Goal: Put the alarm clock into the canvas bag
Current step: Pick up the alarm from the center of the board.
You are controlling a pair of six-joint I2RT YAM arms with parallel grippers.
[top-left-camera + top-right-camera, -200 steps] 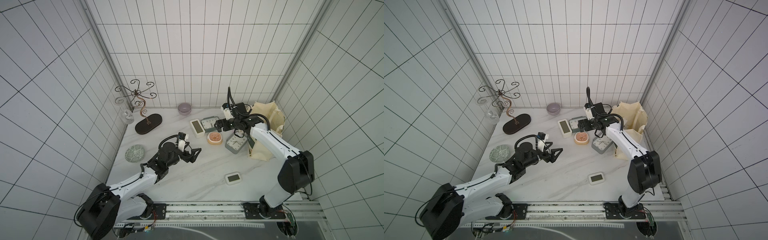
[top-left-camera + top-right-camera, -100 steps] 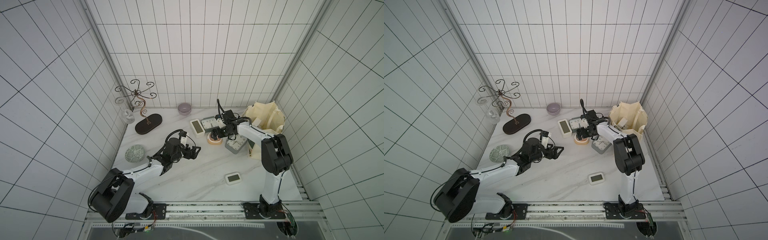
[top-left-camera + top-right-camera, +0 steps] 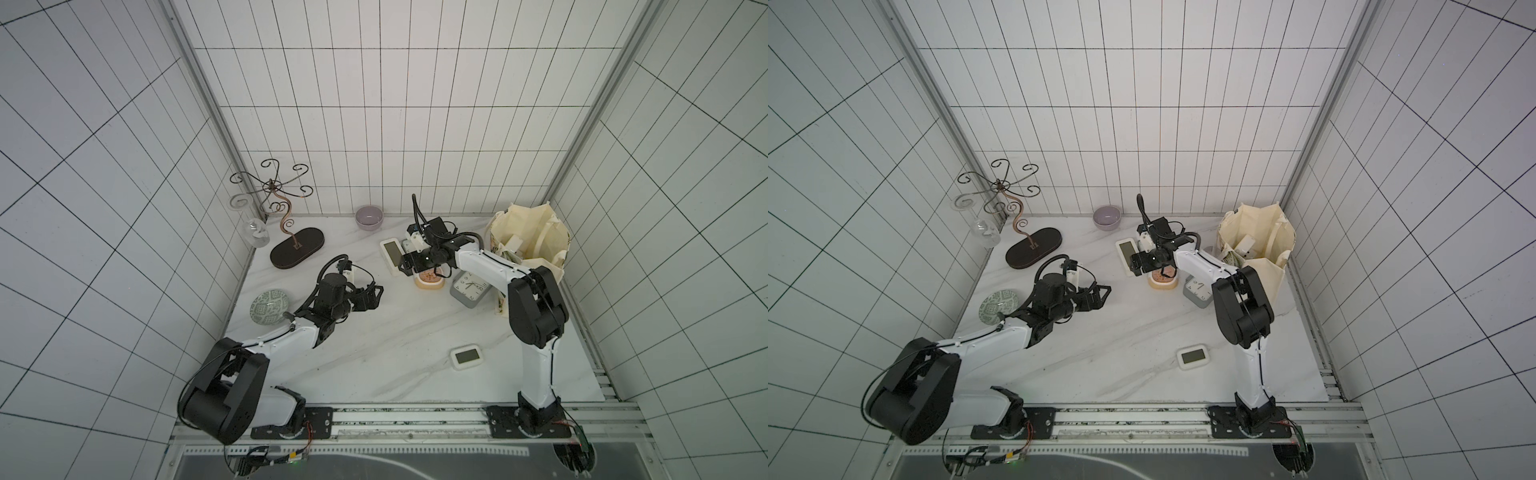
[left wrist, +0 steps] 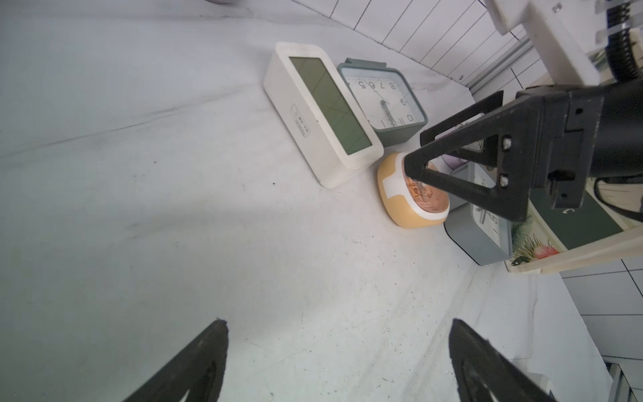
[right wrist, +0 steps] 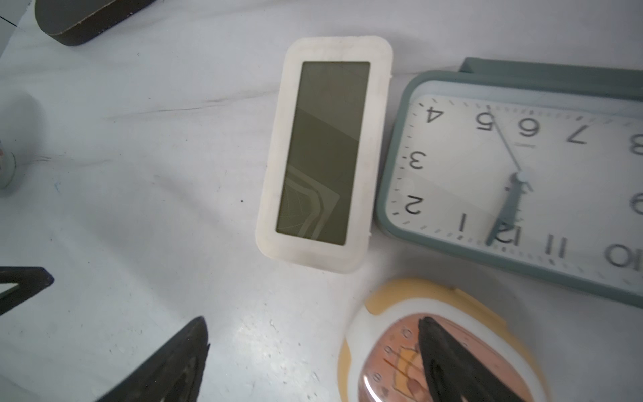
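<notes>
White tiled walls close in a pale marble bench (image 3: 374, 353). Reference landmark: the canvas bag (image 3: 557, 232), upright in the far corner on the right arm's side. Its mouth gapes upward, which suits a drop from above, and pale items lie inside.

Clocks outside the bag, all face up:
- A grey clock (image 3: 471, 288) lies against or just beside the bag's printed wall.
- The orange clock (image 3: 429, 279) lies just beyond the grey one.
- A white digital clock (image 5: 323, 153), taken as the task's alarm clock, and a green-grey clock (image 5: 515, 174) lie side by side, farther from the bag.
- A small white clock (image 3: 466, 356) lies well apart from the bag.

Right pincer (image 5: 313, 320): released, jaws wide, holding nothing. It hangs low by the white digital clock. One finger (image 5: 449, 365) crosses the orange clock's face; its partner stands over bare bench on the side away from the bag. Judgement: the bracket is not yet round the white digital clock and needs correcting before closing.

Left pincer (image 4: 337, 323): released, empty, over bare bench well apart from the bag. Judgement: it is kept clear so the arm nearer the bag can do the carrying.
</notes>
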